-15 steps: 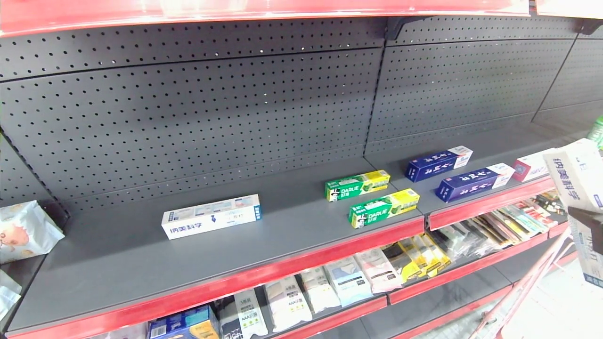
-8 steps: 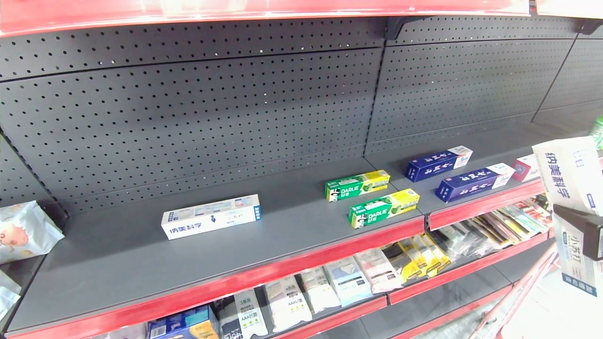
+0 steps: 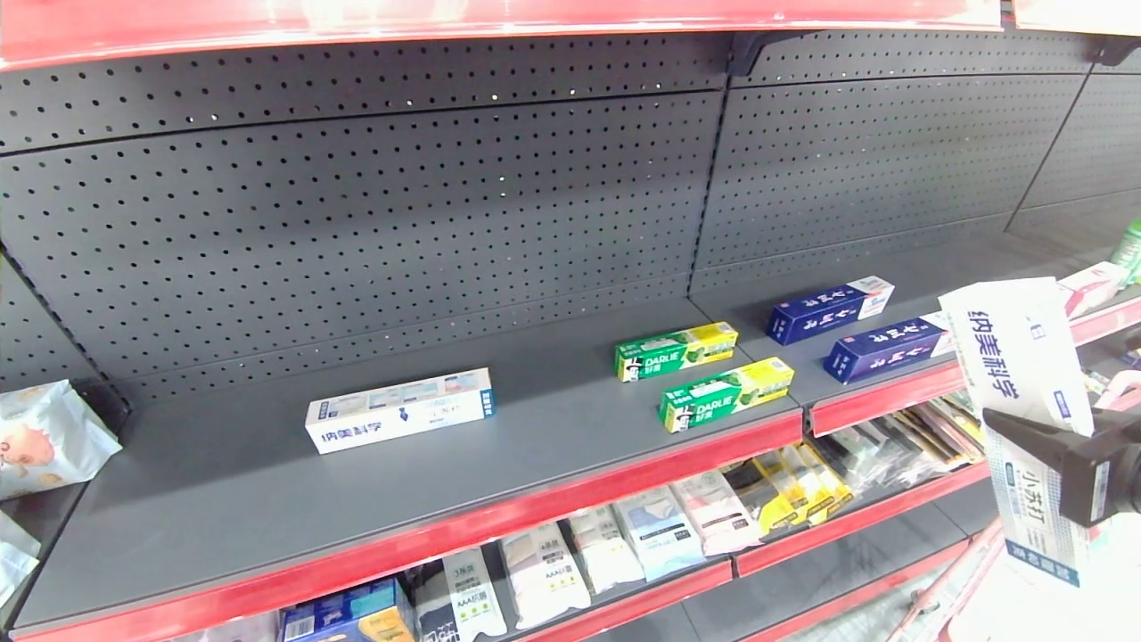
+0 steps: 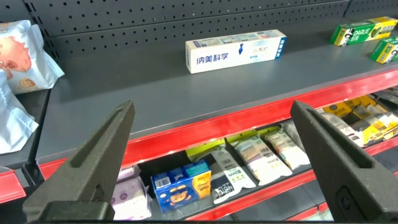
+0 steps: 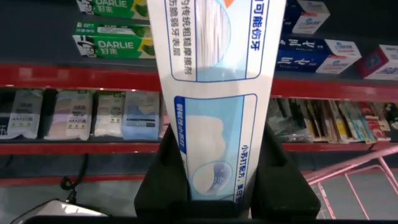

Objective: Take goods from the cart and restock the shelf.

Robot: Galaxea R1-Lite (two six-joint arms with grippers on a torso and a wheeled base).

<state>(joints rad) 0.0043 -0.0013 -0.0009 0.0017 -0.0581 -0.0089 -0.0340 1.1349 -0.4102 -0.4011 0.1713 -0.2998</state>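
Observation:
My right gripper (image 3: 1061, 464) is shut on a white toothpaste box (image 3: 1021, 392), held upright at the right, in front of the shelf's red edge; the same white toothpaste box (image 5: 214, 99) stands between the right gripper's (image 5: 217, 186) fingers. A matching white box (image 3: 399, 410) lies on the dark grey shelf (image 3: 267, 499) left of the middle, also the white box (image 4: 236, 51). My left gripper (image 4: 211, 162) stands open, low in front of the shelf, nothing between its fingers.
Two green boxes (image 3: 704, 374) and two blue boxes (image 3: 856, 325) lie on the shelf to the right. A white bag (image 3: 45, 437) sits at the far left. Packaged goods (image 3: 624, 535) fill the lower shelf. The cart's red frame (image 3: 972, 580) is at the bottom right.
The right gripper has carried the white toothpaste box leftward and slightly down, further in front of the shelf. Nothing on the shelf has moved.

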